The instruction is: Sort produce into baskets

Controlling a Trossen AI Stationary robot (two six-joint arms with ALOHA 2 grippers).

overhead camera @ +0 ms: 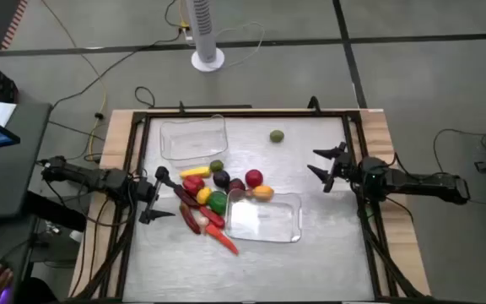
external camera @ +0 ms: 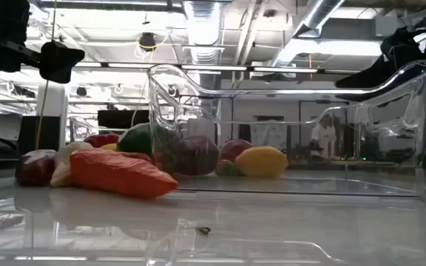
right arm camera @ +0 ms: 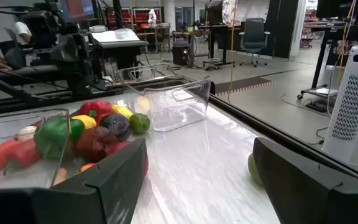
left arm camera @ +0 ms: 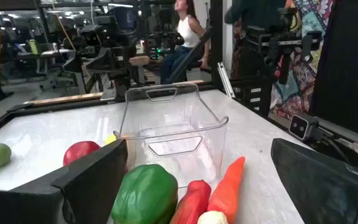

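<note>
Produce (overhead camera: 213,198) is lying in a loose heap near the middle of the table (overhead camera: 310,245), between the two baskets and all of it outside them. I am seeing a green pepper (overhead camera: 218,202), a dark purple piece (overhead camera: 221,178), a red round one (overhead camera: 254,177), a yellow-orange piece (overhead camera: 262,192), a small green one (overhead camera: 217,166), a yellow long piece (overhead camera: 194,171) and an orange carrot (overhead camera: 224,241) trailing toward the front edge. One green round piece (overhead camera: 276,136) is sitting well apart from the heap, toward the far right of the table.

My far basket (overhead camera: 194,138) is standing at the back left, just beyond the heap. My near basket (overhead camera: 265,218) is sitting just to the right of the heap, with the yellow-orange piece touching or nearly touching its far rim.

I am holding my left gripper (overhead camera: 160,194) just left of the heap, fingers spread wide and gripping nothing; in my left wrist view the pepper (left arm camera: 145,196) and carrot (left arm camera: 227,185) are lying right between my fingers (left arm camera: 86,180). I am keeping my right gripper (overhead camera: 327,166) at the right side of the table, also spread wide and carrying nothing, well apart from the produce.

In the low view the carrot (external camera: 120,174) is lying in front of the near basket's wall (external camera: 287,133).
</note>
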